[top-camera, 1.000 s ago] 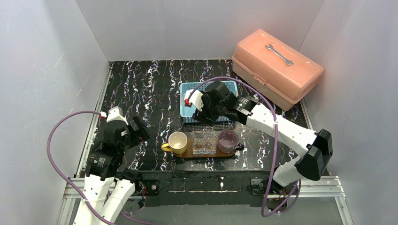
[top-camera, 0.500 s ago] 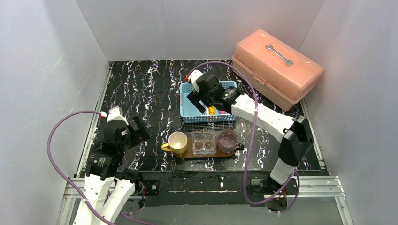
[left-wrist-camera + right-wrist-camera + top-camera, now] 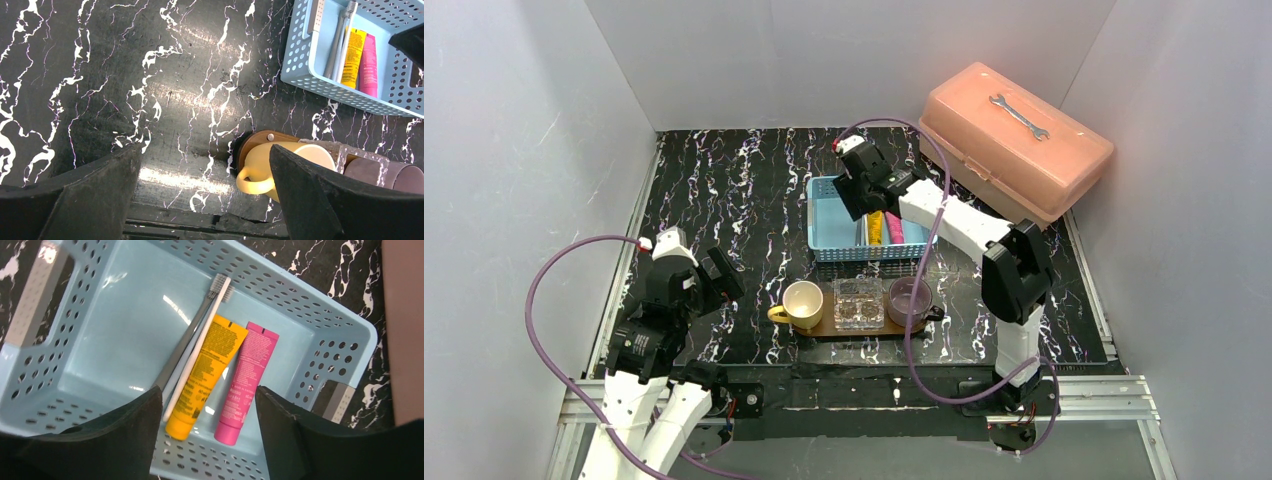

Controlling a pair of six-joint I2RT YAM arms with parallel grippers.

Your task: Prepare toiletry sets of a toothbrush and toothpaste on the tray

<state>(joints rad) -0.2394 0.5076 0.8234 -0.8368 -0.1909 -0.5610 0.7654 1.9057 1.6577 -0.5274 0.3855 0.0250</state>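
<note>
The brown wooden tray lies near the front edge; its rounded end shows in the left wrist view. Two thin toothbrushes, one grey and one white, lie in the light-blue basket beside a yellow-orange toothpaste tube and a magenta-pink one. The tubes also show from above, yellow and pink. My right gripper is open and empty above the basket's far side, both tubes between its jaws in view. My left gripper is open and empty over the table, left of the tray.
On the tray stand a yellow cup, a small clear square container and a purple cup. A salmon plastic box with a wrench on its lid sits at the back right. White walls enclose the black marbled table.
My right gripper has moved from the basket's near edge toward its far side, uncovering the tubes. The left arm has not moved.
</note>
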